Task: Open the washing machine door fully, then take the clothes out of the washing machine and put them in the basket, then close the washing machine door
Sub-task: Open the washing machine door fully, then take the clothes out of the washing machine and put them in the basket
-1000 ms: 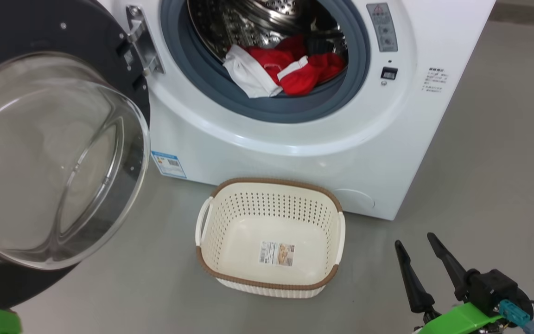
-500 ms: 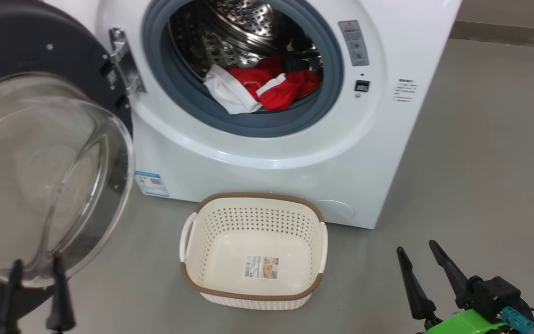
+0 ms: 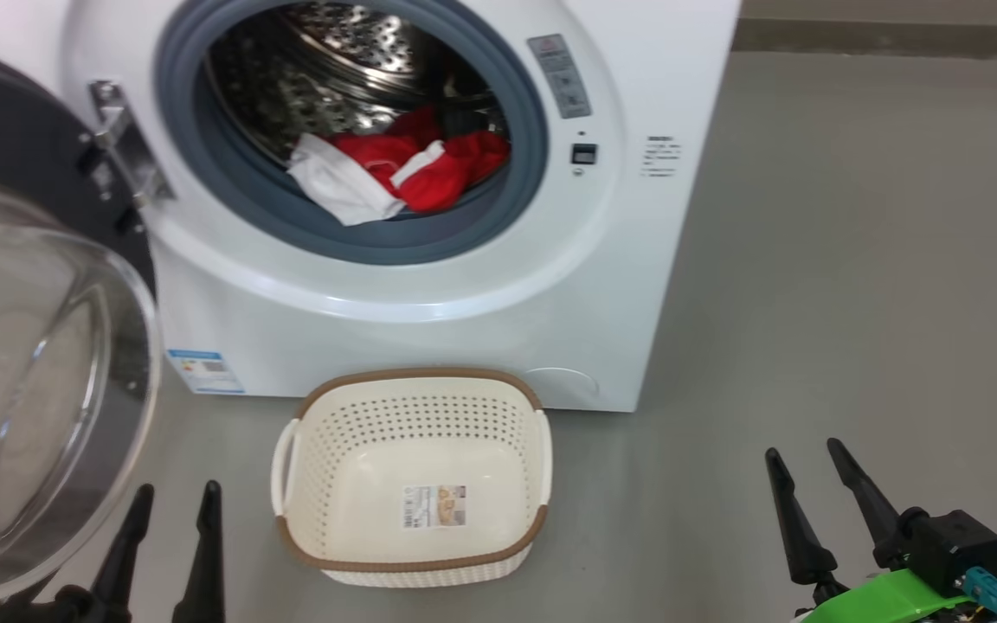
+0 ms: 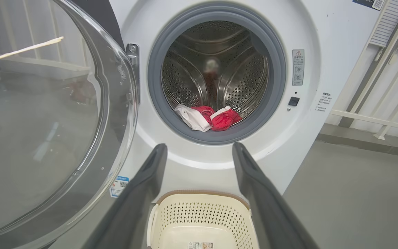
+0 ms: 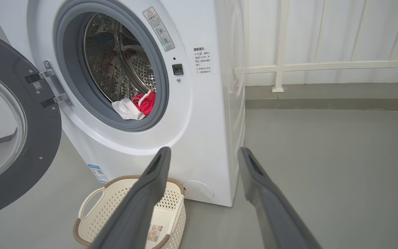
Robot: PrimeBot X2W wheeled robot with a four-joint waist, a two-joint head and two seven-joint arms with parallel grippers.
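- A white front-loading washing machine [image 3: 429,285] stands on a grey floor [image 3: 853,303]. The washing machine door [image 3: 5,138] is swung wide on its left-hand hinge [image 3: 122,143], and its black rim and bulging glass bowl face the room.
- The clothes [image 3: 412,169], red garments with white trim and a white cloth piece, lie at the front lip of the perforated steel drum [image 3: 325,61]. The white piece hangs onto the grey rubber gasket [image 3: 360,247].
- The basket [image 3: 416,376], cream plastic with a brown woven-look rim, sits on the floor just in front of the machine's base, below the opening. A paper label [image 3: 434,506] lies on its bottom, with print too small to read.
- A grey warning label [image 5: 157,27] topped by a red triangle is fixed right of the opening, above a small dark latch socket [image 3: 583,154]. A block of fine black print [image 3: 663,156] sits further right and is unreadable.
- A blue-topped sticker [image 3: 204,370] marks the front panel's lower left corner, and its text cannot be made out.
- The left gripper [image 3: 178,487] is low, just beside the door's glass, with its fingers spread apart.
- The right gripper [image 3: 802,447] is well apart from machine and basket, its fingers likewise spread.
- A white railing [image 5: 323,65] runs behind.
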